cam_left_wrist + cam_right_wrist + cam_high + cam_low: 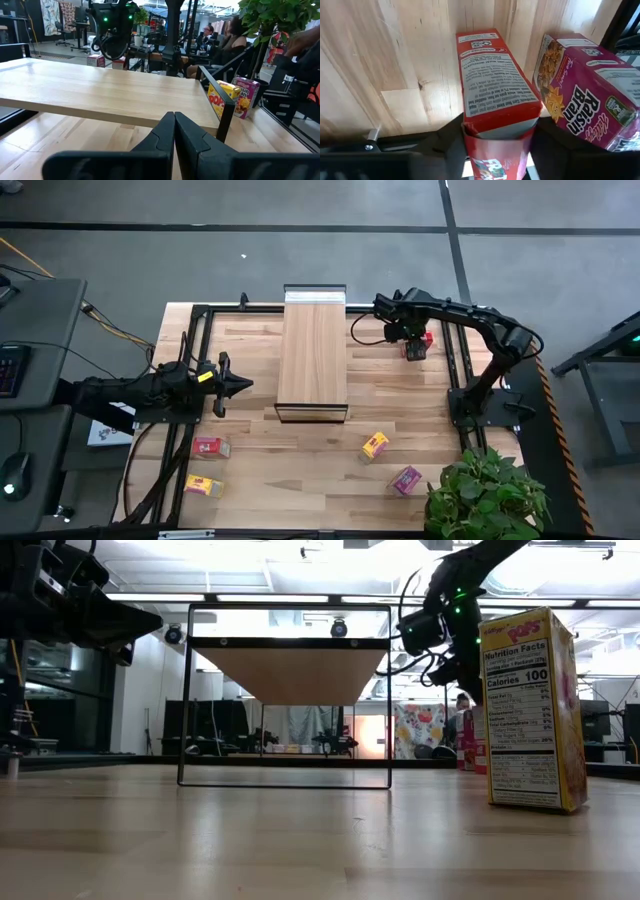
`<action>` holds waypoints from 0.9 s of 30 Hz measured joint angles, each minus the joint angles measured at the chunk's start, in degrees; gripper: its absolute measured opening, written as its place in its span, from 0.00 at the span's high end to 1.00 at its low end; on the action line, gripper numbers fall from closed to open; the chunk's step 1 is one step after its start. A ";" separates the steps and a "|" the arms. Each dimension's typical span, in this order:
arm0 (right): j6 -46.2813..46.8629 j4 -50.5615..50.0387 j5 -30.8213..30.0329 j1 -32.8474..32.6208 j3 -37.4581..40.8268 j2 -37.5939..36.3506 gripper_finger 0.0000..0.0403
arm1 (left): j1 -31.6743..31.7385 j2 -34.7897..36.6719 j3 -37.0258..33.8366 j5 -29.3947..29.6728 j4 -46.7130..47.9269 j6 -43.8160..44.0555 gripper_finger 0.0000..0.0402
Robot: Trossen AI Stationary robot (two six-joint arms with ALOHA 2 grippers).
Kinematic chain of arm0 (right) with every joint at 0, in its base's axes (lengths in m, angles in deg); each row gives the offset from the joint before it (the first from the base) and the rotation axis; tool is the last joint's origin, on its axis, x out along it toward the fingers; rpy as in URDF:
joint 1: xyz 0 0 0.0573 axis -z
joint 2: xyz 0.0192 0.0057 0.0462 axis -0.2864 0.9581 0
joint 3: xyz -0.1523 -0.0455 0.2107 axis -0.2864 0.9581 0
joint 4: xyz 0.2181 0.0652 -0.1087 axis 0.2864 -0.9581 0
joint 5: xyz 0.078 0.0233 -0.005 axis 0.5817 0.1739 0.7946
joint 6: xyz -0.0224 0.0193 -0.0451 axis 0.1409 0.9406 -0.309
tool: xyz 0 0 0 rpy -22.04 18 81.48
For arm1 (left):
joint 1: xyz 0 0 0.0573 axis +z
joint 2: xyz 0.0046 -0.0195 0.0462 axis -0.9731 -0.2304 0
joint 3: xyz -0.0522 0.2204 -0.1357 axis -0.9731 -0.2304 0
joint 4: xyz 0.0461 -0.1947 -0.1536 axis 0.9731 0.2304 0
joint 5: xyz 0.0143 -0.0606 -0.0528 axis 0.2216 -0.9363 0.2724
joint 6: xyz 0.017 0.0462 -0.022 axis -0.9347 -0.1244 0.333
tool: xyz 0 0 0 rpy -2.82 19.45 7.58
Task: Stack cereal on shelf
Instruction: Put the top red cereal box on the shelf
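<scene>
The shelf (313, 355) stands mid-table, its wood top panel (100, 95) level. My right gripper (415, 340) hovers at the far right of the table, closing on a red cereal box (495, 80). A magenta box (580, 105) stands tilted right beside that one. Near the front edge lie another red box (210, 447), a yellow box (203, 486), a second yellow box (375, 445) and a magenta box (405, 480). My left gripper (235, 385) waits left of the shelf, shut and holding nothing. My right gripper is about to pinch the red cereal box at its upper end (500, 122) between the two fingers, one on each broad face. The fingers (447, 142) come from above, pointing down. The box stands upright below them; its lower end (480, 35) looks to be at the tabletop.
A dark metal frame (195, 330) runs around the table's edges. A potted plant (485, 495) sits at the near right corner. Bare tabletop lies between the shelf and the front boxes. In the low view the yellow box (530, 710) stands close to the camera.
</scene>
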 joint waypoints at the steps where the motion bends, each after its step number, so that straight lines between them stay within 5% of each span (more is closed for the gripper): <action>1: 0.66 -0.65 0.00 0.00 0.00 -0.08 0.63 | 0.00 0.00 -0.01 0.00 -0.01 0.01 0.99; 8: 8.01 -10.22 6.90 -1.02 -5.65 -1.98 0.75 | 0.00 -0.02 -0.01 0.00 0.00 0.00 0.99; 15: 17.31 -14.68 15.15 -7.76 -23.42 -4.87 0.76 | -0.01 0.00 -0.01 0.00 -0.01 0.01 0.99; 21: 17.88 -12.89 5.42 -14.96 -40.14 -3.24 0.76 | -0.02 0.00 -0.01 0.02 -0.02 0.01 0.99; 27: 13.08 -6.27 3.65 -18.58 -50.79 3.77 0.76 | -0.02 0.01 -0.01 0.00 -0.01 0.00 0.99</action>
